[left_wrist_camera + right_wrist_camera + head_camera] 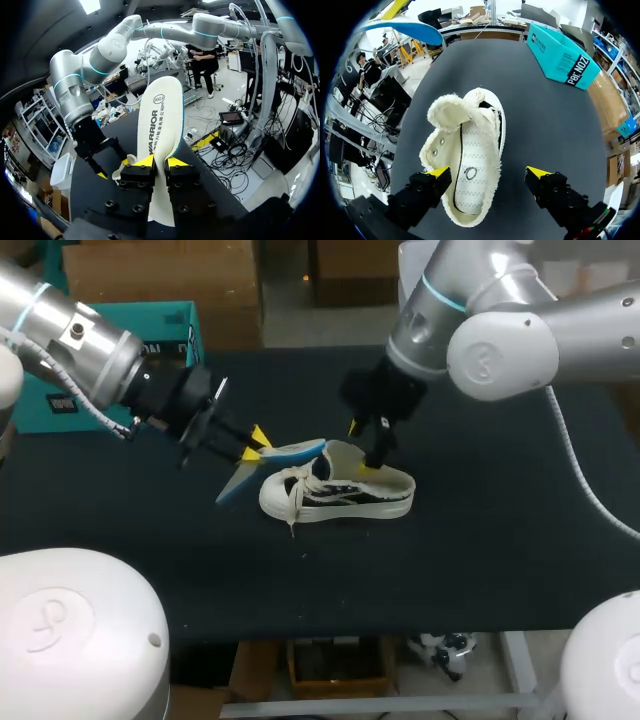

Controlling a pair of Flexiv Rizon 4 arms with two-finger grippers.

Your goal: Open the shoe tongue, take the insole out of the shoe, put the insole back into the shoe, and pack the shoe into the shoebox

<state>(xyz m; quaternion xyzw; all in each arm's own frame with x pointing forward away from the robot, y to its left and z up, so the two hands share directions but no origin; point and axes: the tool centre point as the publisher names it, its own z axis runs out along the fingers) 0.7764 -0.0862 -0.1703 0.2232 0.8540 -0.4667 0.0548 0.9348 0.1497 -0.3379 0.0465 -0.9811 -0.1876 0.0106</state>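
Head view: left gripper is clamped on the insole, which hangs in the air just above the toe of the shoe, blue edge showing. Shoe is white with black stripes, upright on its sole on the black table, laces loose. Right gripper is at the heel end, fingers spread, 1 tip down at the heel collar. Teal shoebox sits at the far left of the table, well apart from the shoe.

Left wrist view: 2 yellow tips pinch the insole from both sides; its pale printed face runs straight ahead of the fingers.

Right wrist view: fingers stand wide open. 1 finger is beside the shoe, the other over bare table. Tongue is folded forward and the stitched footbed is exposed. Shoebox lies beyond, and the insole's blue underside hangs past the toe.
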